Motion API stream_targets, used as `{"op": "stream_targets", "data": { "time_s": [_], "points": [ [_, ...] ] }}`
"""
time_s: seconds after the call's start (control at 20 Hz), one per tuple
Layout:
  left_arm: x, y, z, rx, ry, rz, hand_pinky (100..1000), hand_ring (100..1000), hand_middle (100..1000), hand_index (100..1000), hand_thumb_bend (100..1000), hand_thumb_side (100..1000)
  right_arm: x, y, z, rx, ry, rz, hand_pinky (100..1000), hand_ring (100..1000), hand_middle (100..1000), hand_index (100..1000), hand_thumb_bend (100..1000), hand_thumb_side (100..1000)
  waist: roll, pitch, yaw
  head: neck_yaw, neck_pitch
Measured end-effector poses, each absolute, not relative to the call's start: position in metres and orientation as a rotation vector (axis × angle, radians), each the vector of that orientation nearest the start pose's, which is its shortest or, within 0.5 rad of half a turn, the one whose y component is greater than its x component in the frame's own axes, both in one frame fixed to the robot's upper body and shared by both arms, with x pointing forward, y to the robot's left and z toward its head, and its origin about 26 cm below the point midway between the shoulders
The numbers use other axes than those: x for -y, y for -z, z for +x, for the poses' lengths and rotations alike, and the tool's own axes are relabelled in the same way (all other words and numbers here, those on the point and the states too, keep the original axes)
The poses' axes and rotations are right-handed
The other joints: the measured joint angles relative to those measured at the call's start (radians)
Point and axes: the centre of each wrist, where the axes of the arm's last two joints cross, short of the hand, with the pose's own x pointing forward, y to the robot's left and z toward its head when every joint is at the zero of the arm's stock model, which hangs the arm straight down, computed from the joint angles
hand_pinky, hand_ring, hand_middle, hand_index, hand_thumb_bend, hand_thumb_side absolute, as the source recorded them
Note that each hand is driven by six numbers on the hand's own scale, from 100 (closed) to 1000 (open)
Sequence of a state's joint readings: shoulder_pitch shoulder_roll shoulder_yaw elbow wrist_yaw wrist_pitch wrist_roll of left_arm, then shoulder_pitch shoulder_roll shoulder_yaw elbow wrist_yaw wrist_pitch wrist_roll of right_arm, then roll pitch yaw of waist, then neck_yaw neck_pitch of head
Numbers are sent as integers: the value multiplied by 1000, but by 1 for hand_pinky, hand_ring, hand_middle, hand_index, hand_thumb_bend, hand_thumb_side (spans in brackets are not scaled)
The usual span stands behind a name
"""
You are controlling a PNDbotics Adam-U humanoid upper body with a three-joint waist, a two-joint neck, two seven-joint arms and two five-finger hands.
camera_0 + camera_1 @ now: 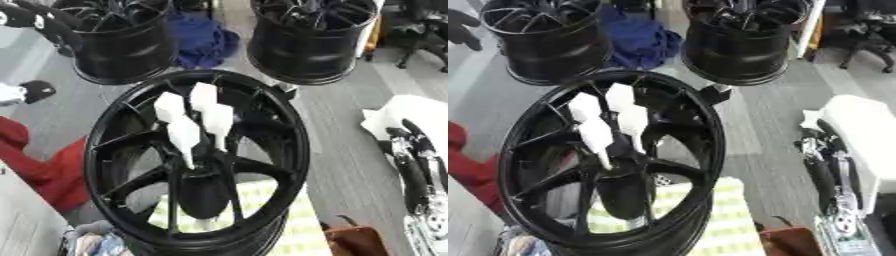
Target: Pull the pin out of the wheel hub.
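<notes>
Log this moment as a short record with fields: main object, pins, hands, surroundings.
main object: large black spoked wheel hub, close to the camera, filling the centre
pins: four white plastic pins with broad flat heads standing in the hub centre, none pulled yet
right hand: black and silver right hand at the view's right edge, apart from the hub, fingers relaxed
left hand: at the view's top-left corner
surroundings: two more black wheel rims behind, blue cloth between them, red cloth at left
</notes>
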State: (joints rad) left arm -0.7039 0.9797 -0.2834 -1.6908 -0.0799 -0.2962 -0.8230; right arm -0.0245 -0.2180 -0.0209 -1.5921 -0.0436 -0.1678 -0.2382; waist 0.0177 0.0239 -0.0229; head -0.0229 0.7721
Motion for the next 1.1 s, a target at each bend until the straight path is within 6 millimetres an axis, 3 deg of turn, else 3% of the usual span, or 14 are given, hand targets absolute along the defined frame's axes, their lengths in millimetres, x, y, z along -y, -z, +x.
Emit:
{"op": "stream_targets", "data": {
  "time_s": [0.1,0.15,0.4,0.7,1.1],
  "points": [
    [-306,-302,358,1504,2035,366,784,1000,755,913,322,518,299,-12,282,1793,67,-311,776,679,754,924,100,606,1,0,0,-2,0],
    [-305,-299,360,1494,2037,367,723,1000,819,945,410,524,299,-11,281,1791,65,-311,776,679,754,924,100,606,1,0,0,-4,0],
    [-286,-292,378,1476,2071,368,719,1000,857,965,481,555,300,-10,281,1786,51,-310,777,679,754,924,100,608,14,-3,-11,-5,0],
    [-250,-262,408,1406,2126,324,722,1000,864,968,435,504,300,-9,280,1781,49,-309,777,679,754,924,100,609,13,-5,-6,-10,0],
    [-248,-225,438,1335,2090,350,716,1000,858,965,418,484,300,-9,280,1782,48,-308,777,679,753,924,100,610,13,-5,-8,-11,0]
  ]
}}
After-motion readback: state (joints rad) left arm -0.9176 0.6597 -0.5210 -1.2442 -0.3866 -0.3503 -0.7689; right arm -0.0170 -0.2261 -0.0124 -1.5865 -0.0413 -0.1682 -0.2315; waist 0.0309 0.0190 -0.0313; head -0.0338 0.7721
